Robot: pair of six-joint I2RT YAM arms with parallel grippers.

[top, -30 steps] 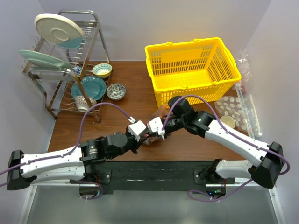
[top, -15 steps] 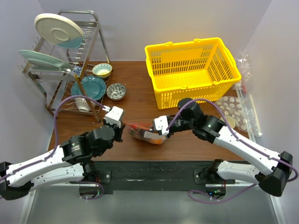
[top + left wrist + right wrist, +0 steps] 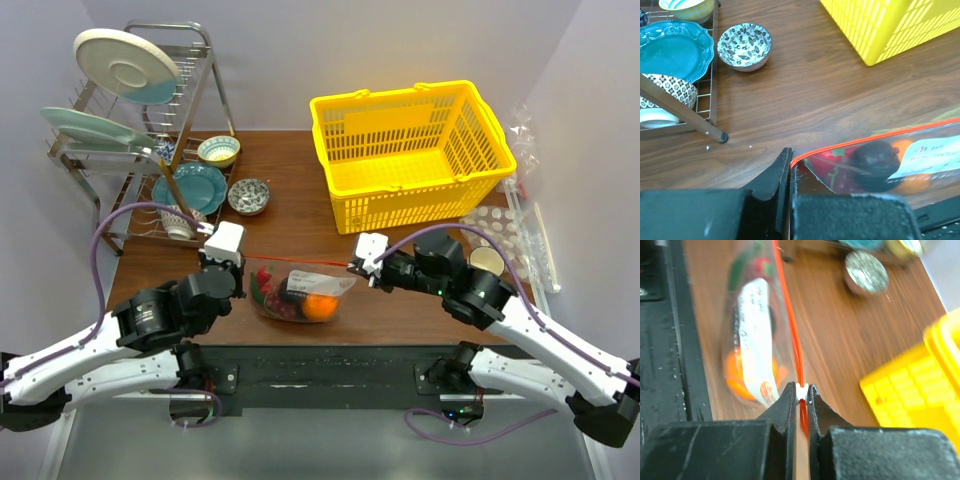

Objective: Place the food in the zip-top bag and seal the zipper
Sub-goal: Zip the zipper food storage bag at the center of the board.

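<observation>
Left jaws pinch the zipper (image 3: 300,262) at its 9 o'clock end, right jaws at 3 o'clock, both closed tight on it. Zip-top bag (image 3: 285,300), food (image 3: 320,306) inside, hangs at 6 o'clock above the bench (image 3: 290,215). Keep the strip taut and level so it seals fully.

The zip-top bag (image 3: 300,292) is held up above the table (image 3: 290,225) near the front edge, between the arms. Its zipper (image 3: 300,262) is stretched along the top, with the left gripper (image 3: 243,263) at its left end and the right gripper (image 3: 357,266) at its right. An orange (image 3: 320,306) and a round fruit (image 3: 297,290) are enclosed in the bag. A basket (image 3: 412,150) is set behind to the right, a dish rack (image 3: 140,130) at far left, and a bowl (image 3: 248,196) between them.
</observation>
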